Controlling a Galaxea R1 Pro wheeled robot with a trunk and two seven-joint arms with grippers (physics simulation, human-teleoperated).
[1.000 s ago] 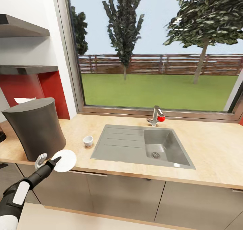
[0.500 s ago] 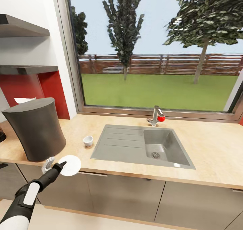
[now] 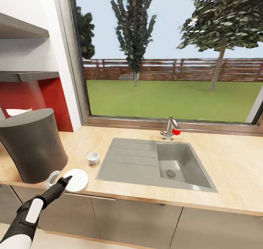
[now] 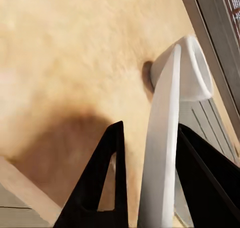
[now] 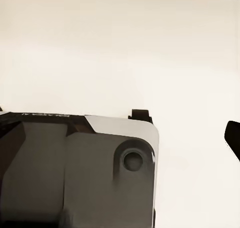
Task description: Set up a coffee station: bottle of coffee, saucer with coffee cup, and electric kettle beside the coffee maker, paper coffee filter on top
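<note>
The dark grey coffee maker [image 3: 33, 146] stands on the wooden countertop [image 3: 226, 161] at the left, and a white paper filter [image 3: 17, 111] peeks out behind its top. A small white coffee cup [image 3: 93, 157] sits between the coffee maker and the sink. My left gripper [image 3: 59, 178] is shut on the white saucer [image 3: 76, 179], which is held tilted in the air over the counter's front edge. In the left wrist view the saucer [image 4: 162, 153] runs edge-on between the black fingers [image 4: 107, 178], with the cup [image 4: 192, 70] just beyond it. The bottle and the kettle are out of view.
A grey sink with a drainboard [image 3: 128, 157] is set into the counter, with a faucet [image 3: 171, 128] behind it under the window. Shelves [image 3: 25, 75] hang at the upper left. The right wrist view looks at my own grey body panel [image 5: 100, 173] over pale floor.
My left gripper carried the saucer right and lower, still in the air over the counter's front edge near the coffee maker. The head view has shifted slightly since half a second ago.
</note>
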